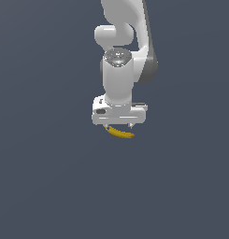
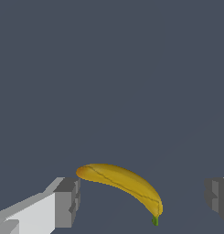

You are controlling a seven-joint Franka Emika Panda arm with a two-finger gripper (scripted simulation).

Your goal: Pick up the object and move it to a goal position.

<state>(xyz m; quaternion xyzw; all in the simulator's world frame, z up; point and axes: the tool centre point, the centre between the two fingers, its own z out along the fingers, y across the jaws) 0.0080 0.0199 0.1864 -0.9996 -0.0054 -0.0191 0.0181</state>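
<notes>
Nearest the wrist camera: 2 grey fingertip pads [image 2: 67,203], set wide apart, with the banana [image 2: 122,183] well below them, only seen between them in the picture, and touching neither, though its brownish end appears just beside 1 pad and its green stem end points toward the other, well short of it. Gripper [image 2: 143,201] released, jaws spread and holding nothing.

Judged as the approach step of the pick: still above the fruit, not yet clamped. Next move calls for turning the wrist and lowering toward the banana, jaws still open. Curved body lying at a slant to the closing line, so likely to be pushed or turned as 1 pad arrives first; a short re-centring, or a slight wrist turn to square the pads to the body's middle, looks wise before the squeeze. Then a lift and a carry toward the goal; no goal marker visible in either view, so its direction cannot be told.

Farther off, in the exterior view: gripper [image 1: 118,125] pointing straight down over the dark blue-grey table [image 1: 46,186], banana [image 1: 120,133] showing just under the fingertips, resting on the table under the white Panda arm [image 1: 118,74].

No brand, label or readable writing anywhere; only small unreadable specks on the arm's round joint cap [image 1: 117,57].
</notes>
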